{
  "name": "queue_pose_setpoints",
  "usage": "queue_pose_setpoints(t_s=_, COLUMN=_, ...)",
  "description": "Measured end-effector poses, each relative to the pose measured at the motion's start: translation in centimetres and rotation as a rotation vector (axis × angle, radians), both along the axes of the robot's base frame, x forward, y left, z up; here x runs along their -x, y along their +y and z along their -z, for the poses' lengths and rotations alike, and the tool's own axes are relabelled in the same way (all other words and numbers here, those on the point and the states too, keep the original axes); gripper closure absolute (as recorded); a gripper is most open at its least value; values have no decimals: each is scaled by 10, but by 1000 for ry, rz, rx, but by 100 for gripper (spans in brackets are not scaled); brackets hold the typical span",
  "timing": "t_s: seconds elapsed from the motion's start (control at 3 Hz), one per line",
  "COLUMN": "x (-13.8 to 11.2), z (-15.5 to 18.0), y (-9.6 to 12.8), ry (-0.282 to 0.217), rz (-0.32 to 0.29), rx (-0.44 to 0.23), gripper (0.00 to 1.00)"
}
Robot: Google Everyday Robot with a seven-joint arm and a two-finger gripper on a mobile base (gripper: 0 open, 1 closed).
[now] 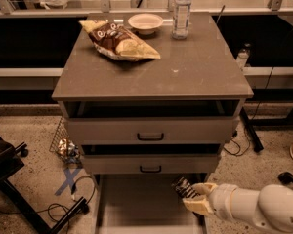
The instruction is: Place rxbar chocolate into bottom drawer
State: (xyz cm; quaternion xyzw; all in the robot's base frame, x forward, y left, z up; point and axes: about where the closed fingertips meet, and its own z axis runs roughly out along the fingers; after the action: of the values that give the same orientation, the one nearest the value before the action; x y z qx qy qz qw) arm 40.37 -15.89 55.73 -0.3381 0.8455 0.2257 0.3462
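My gripper (189, 197) comes in from the lower right on a white arm and is shut on the rxbar chocolate (183, 187), a small black-wrapped bar with pale lettering. It holds the bar over the right side of the bottom drawer (141, 204), which is pulled out and shows a pale flat floor. The bar is just below the front of the middle drawer (150, 165).
On the cabinet top (185, 72) lie a brown-and-yellow chip bag (118, 41), a white bowl (145, 22) and a water bottle (181, 11). The top drawer (150, 130) is shut. A chair base (19, 189), cables and blue floor tape are at the left.
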Motion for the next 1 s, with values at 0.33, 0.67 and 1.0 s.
queue_pose_setpoints(t_s=0.33, x=-4, z=44, y=27, ry=25, rz=-15, rx=28, gripper=100)
queue_pose_setpoints(t_s=0.67, x=-4, z=43, y=27, ry=25, rz=-14, rx=27, gripper=100)
queue_pose_setpoints(t_s=1.0, x=-19, z=73, y=27, ry=43, rz=2, rx=60, gripper=100)
